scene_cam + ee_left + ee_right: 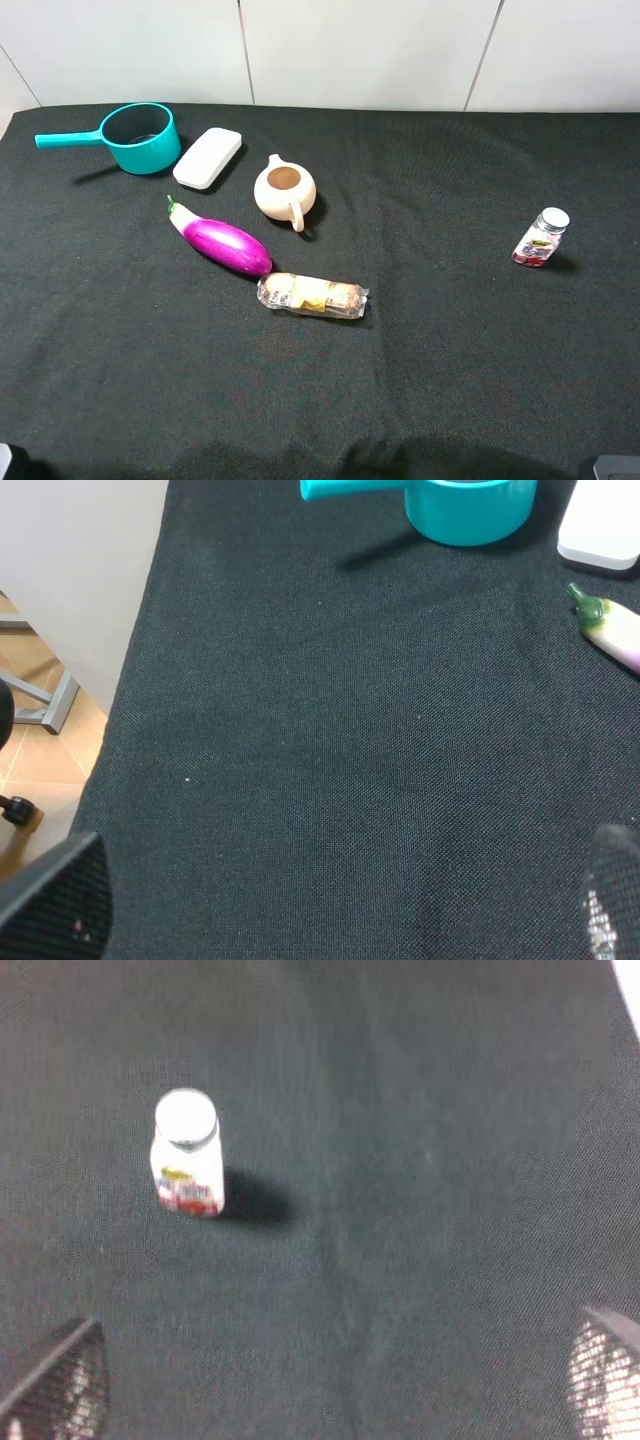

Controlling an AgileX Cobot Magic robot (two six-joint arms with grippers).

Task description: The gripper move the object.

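The magenta-purple eggplant point(225, 245) lies on the black cloth left of centre, with its green stem pointing to the back left. Its stem end also shows in the left wrist view point(610, 630). My left gripper point(335, 910) is open and empty, well short of the eggplant, near the table's front left. My right gripper point(330, 1380) is open and empty, facing a small bottle point(187, 1155). In the exterior high view only slivers of both arms show at the bottom corners.
A clear-wrapped snack roll point(312, 295) lies just in front of the eggplant's round end. A teal pot point(140, 137), a white box point(208, 157) and a cream teapot point(285, 190) stand behind it. The bottle point(541, 238) stands at the right. The table's left edge point(140, 630) drops to the floor.
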